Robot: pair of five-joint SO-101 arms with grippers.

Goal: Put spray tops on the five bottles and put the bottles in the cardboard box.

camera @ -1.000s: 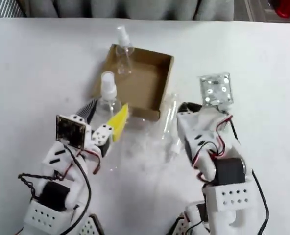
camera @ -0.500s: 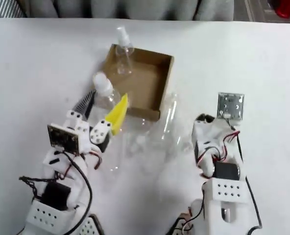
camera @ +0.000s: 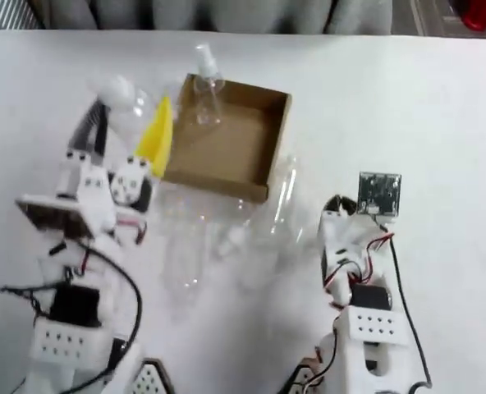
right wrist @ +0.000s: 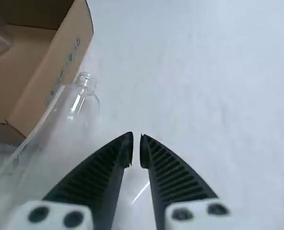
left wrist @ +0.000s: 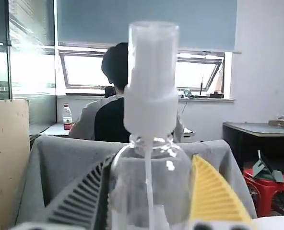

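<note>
Right now the left gripper point(camera: 133, 107) is clamped on a clear bottle point(left wrist: 149, 191), dark and yellow fingers pressing its two sides, held just beside the cardboard box point(camera: 263, 144). The bottle's long axis runs along the fingers, with its spray top point(left wrist: 150, 81) past their tips, pointing towards the table's far side. The right gripper point(right wrist: 136, 143) has its fingers almost together, holding nothing, near an uncapped bottle point(right wrist: 82, 98) lying against the box.

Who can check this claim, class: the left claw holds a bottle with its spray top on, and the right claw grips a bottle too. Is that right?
No. The left claw does hold a bottle with its spray top on, but the right claw grips nothing: the right wrist view shows it shut and empty above the table, apart from the uncapped bottle beside the cardboard box.
</note>
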